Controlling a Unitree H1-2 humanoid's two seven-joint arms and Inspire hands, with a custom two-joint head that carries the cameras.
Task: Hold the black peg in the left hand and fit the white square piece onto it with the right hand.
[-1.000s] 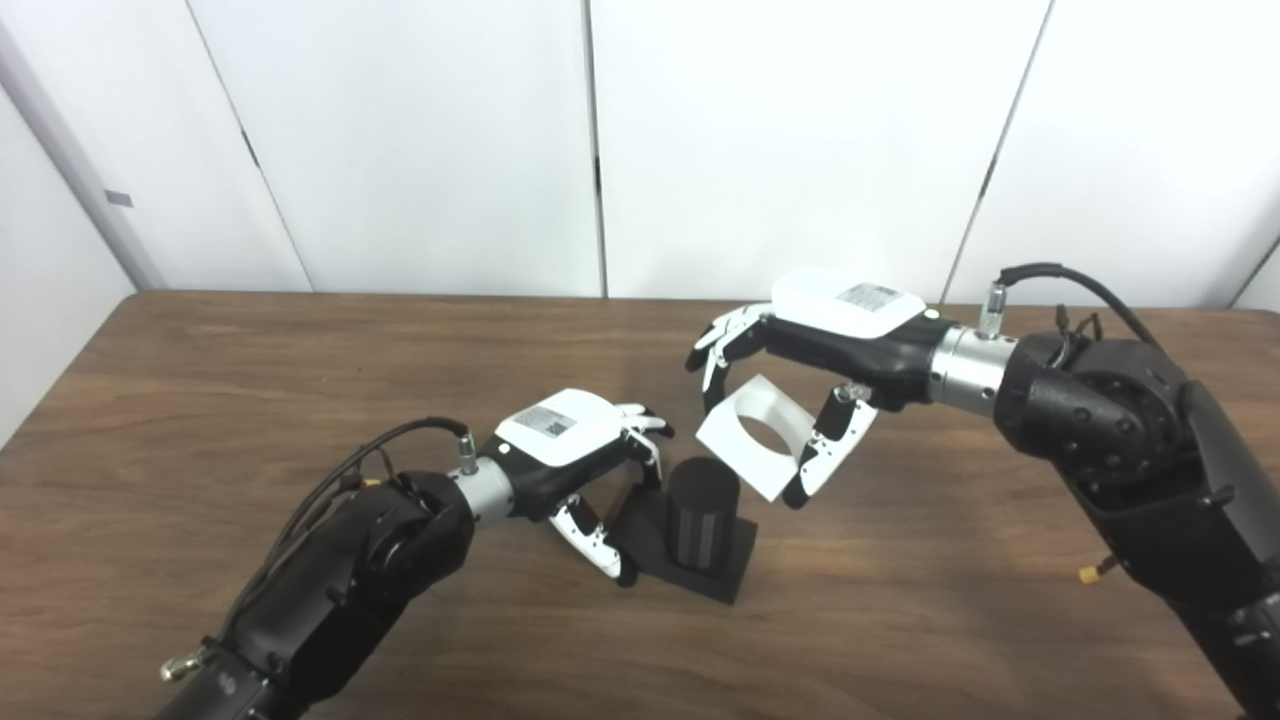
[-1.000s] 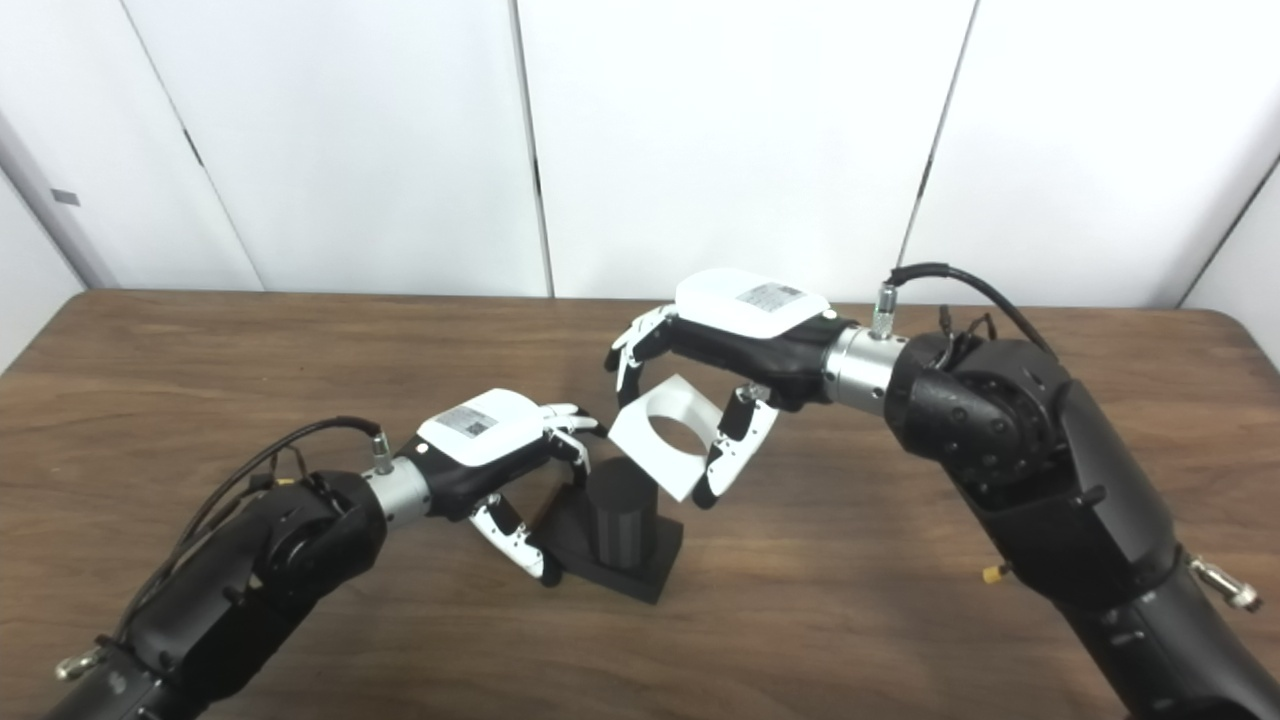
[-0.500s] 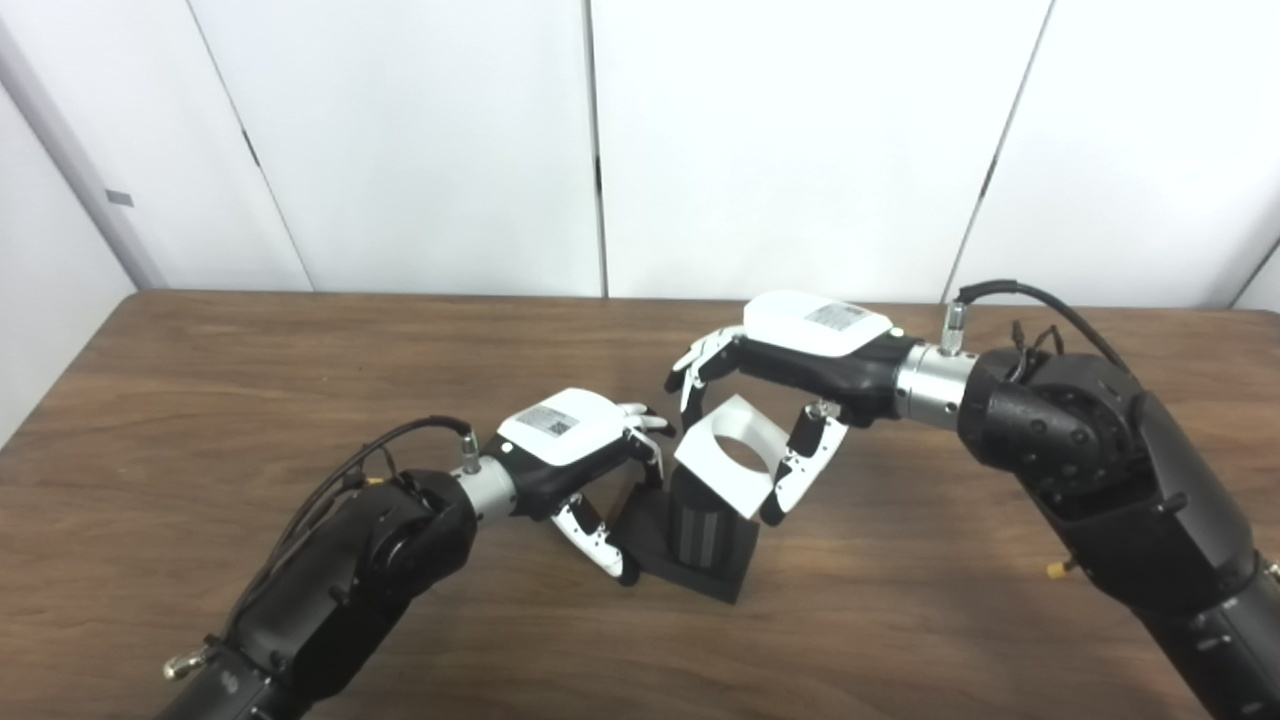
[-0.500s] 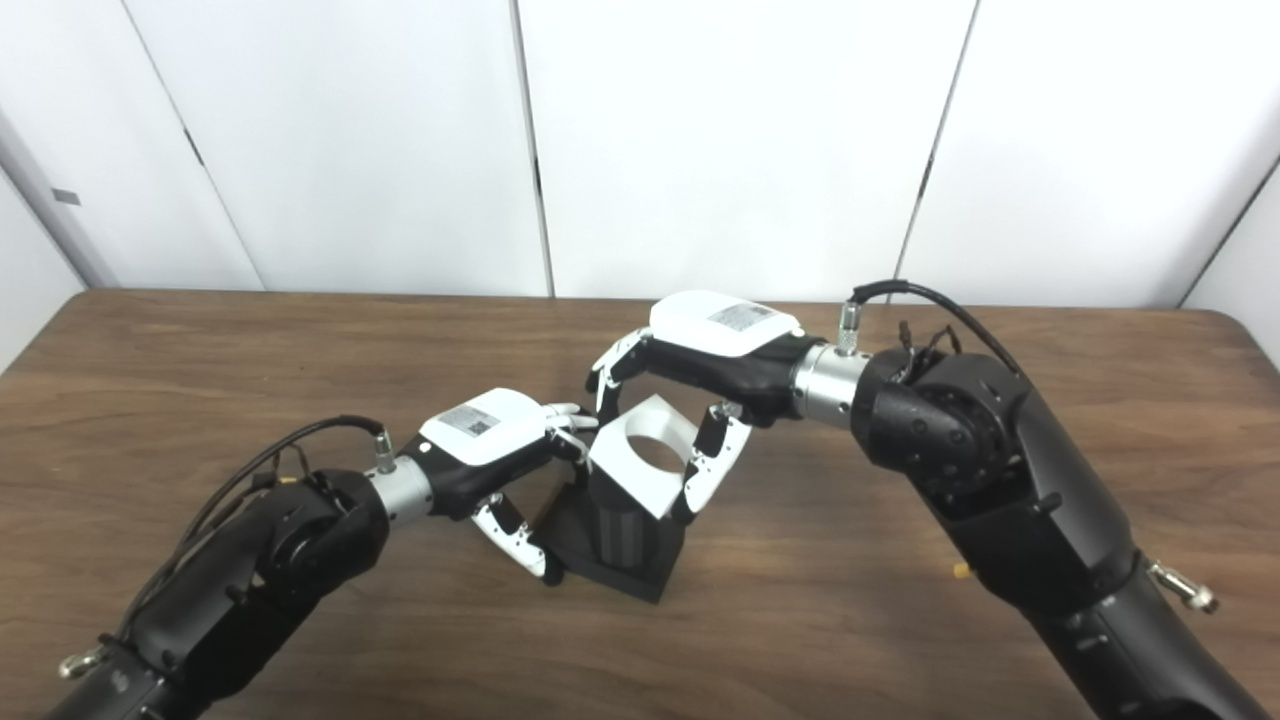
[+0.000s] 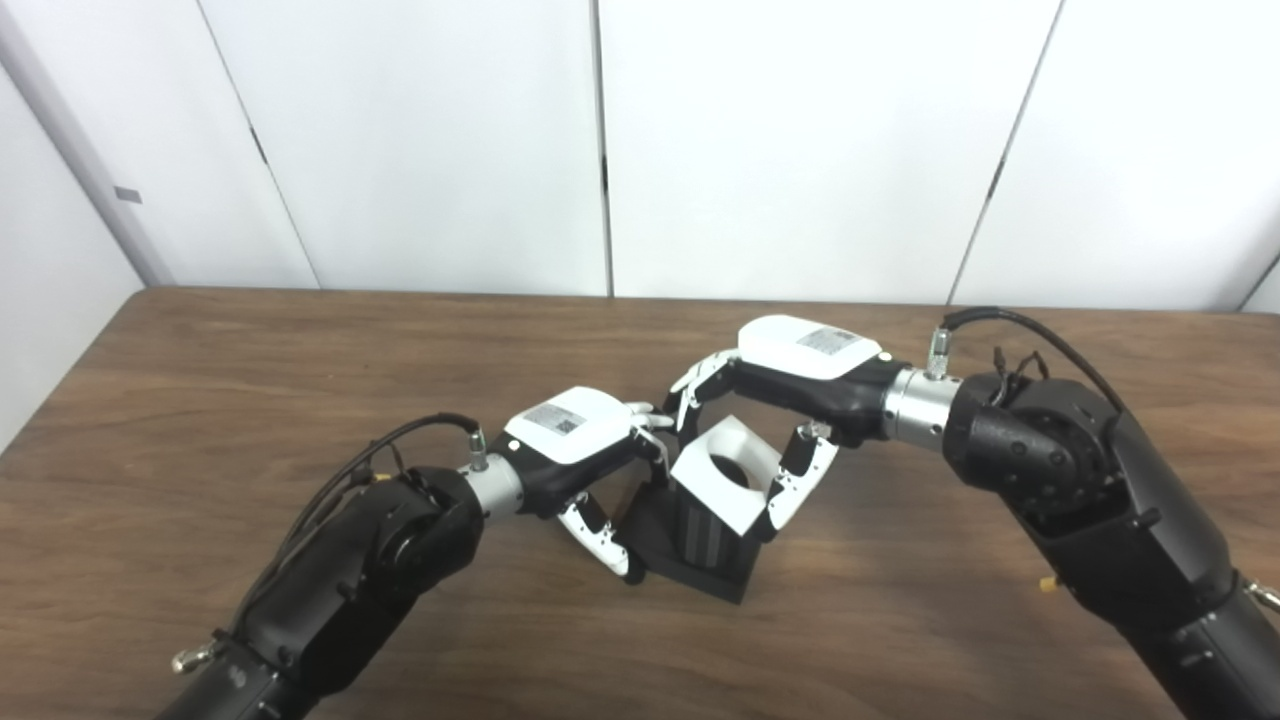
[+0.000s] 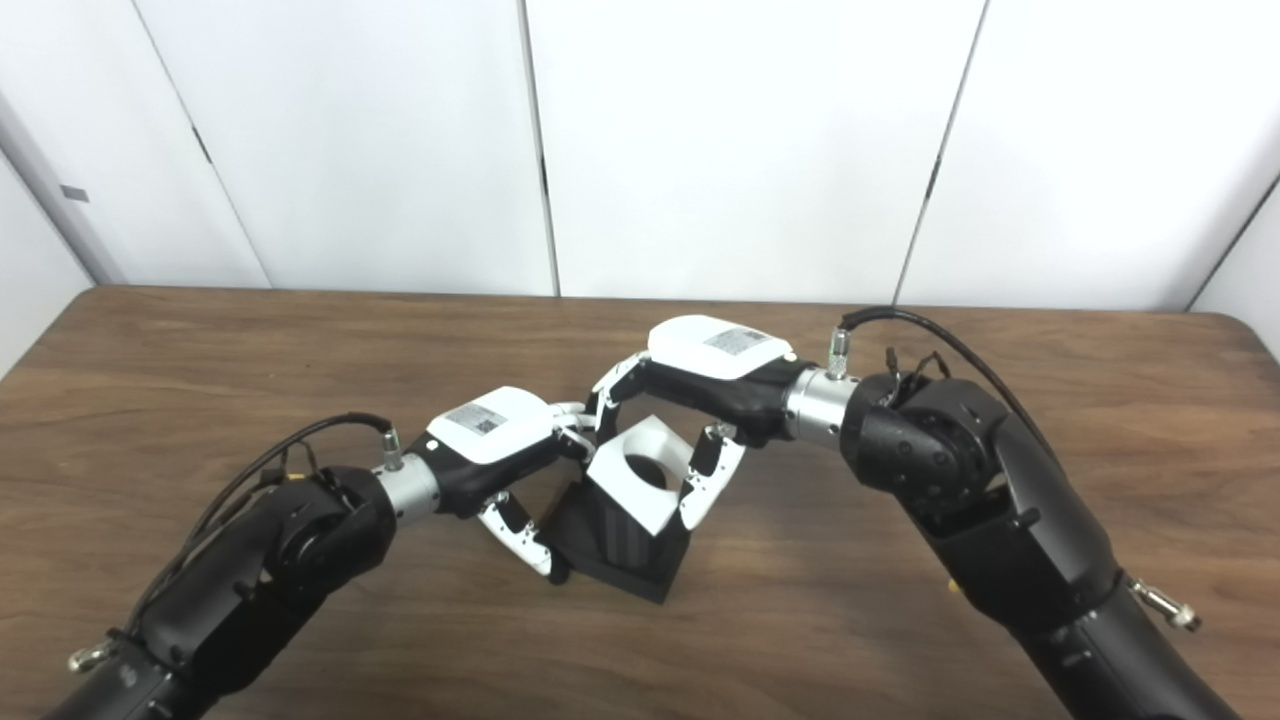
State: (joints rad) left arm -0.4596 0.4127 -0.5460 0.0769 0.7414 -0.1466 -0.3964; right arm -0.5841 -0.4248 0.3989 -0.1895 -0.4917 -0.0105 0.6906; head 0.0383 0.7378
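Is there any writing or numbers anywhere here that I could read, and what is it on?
No text is legible.
Sticker on the back of the left hand: a printed code pattern, too blurred to read.
Sticker on the back of the right hand: small print, too blurred to read.

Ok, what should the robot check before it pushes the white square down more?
1. Left hand holds the black peg's base: ok.
2. Right hand grips the white square piece: ok.
3. Black peg shows inside the square's hole: ok.
4. Square sits level: not ok, it is tilted.
5. Square fully down on the base: not ok.
6. Base flat on the table: cannot tell.
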